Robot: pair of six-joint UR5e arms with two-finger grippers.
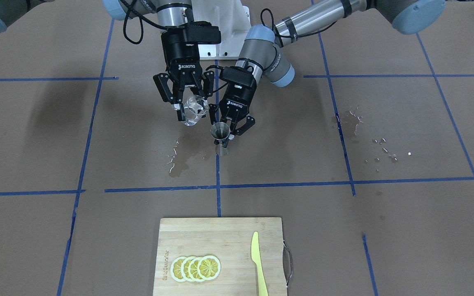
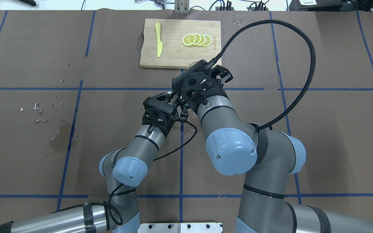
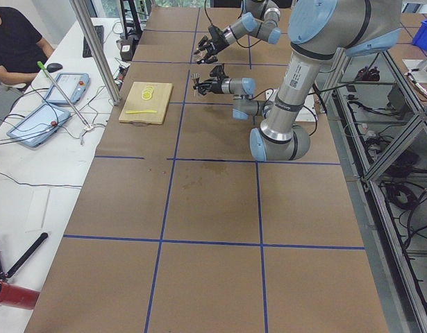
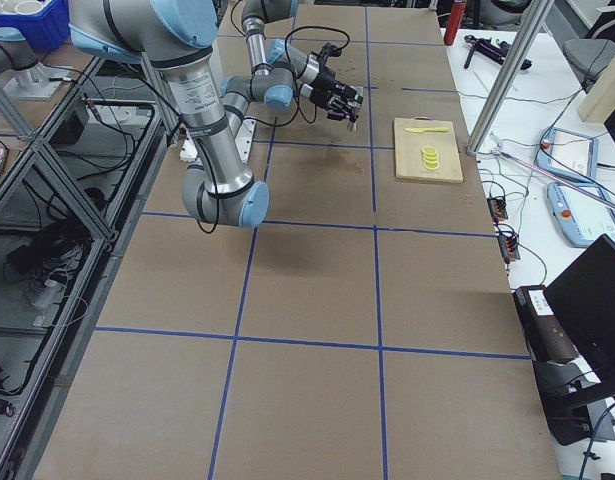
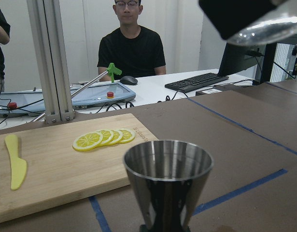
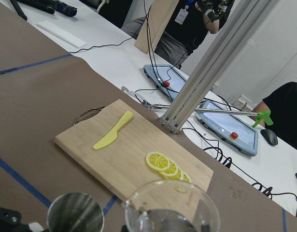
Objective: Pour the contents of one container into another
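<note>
My right gripper (image 1: 193, 109) is shut on the clear glass tumbler (image 1: 197, 107), which it holds tilted above the table. Just beside and below it, my left gripper (image 1: 223, 138) is shut on the narrow waist of the upright steel jigger (image 1: 220, 131). The left wrist view shows the jigger (image 5: 167, 180) close up with its open mouth on top, and the tumbler (image 5: 265, 29) hangs above it to the right. In the right wrist view the tumbler's rim (image 6: 171, 207) is at the bottom, with the jigger (image 6: 75, 213) to its left. In the overhead view the arms hide both vessels.
A wooden cutting board (image 1: 220, 238) lies on the operators' side, with lemon slices (image 1: 196, 268) and a yellow knife (image 1: 257, 263) on it. Wet patches (image 1: 179, 160) mark the brown paper under the grippers, and more drops (image 1: 356, 123) lie to the side. A seated person (image 5: 133, 46) faces the table.
</note>
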